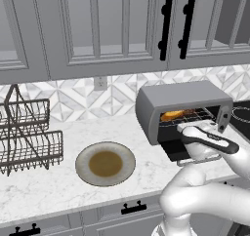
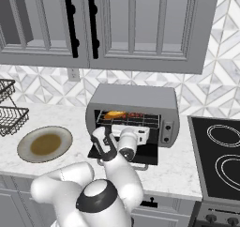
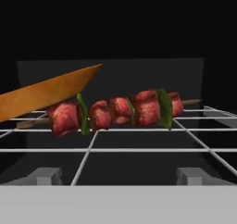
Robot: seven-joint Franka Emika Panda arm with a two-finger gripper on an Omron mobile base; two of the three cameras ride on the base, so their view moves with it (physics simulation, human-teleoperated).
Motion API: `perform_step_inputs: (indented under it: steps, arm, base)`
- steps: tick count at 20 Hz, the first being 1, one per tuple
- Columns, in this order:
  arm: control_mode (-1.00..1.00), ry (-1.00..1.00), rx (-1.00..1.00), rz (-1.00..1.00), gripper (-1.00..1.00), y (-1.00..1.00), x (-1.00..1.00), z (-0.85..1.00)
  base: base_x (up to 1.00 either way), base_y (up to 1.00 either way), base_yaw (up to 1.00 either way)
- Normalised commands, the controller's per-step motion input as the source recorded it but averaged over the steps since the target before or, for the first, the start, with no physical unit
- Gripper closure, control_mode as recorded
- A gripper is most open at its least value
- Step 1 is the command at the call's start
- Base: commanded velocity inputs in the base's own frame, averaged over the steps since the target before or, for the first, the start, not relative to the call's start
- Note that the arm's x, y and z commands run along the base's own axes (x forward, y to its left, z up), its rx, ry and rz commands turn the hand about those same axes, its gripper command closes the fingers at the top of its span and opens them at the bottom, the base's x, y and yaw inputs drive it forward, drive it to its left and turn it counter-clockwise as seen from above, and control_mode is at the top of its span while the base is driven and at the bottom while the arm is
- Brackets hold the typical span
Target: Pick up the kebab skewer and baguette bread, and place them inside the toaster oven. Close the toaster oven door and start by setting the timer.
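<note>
Inside the grey toaster oven, the kebab skewer of red-brown chunks and green bits lies across the wire rack. The golden-orange baguette bread rests just left of it on the same rack. The toaster oven door hangs folded down and open. My gripper hovers at the oven's mouth above the door, open, with nothing between its fingers. The knob panel is on the oven's right.
A round plate with a brown centre sits on the marble counter left of the oven. A wire dish rack stands farther left. A black stovetop borders the oven's right. Wall cabinets hang overhead.
</note>
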Motion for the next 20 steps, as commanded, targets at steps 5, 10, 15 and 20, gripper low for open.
perform_step_inputs:
  steps: [5,10,15,20]
  arm:
    - [-1.0,0.0,0.0,0.0,-1.0,0.0,-0.42,0.0]
    - [-1.0,0.0,-0.01,0.0,-1.0,0.04,-0.07,0.0]
    - [-1.0,0.0,0.0,0.0,-1.0,0.0,-0.01,0.02]
    - [-1.0,0.0,0.0,0.0,-1.0,0.01,0.0,0.02]
  base:
    - [0.0,0.0,0.0]
    - [0.0,0.0,0.0]
    - [0.0,0.0,0.0]
    - [0.0,0.0,0.0]
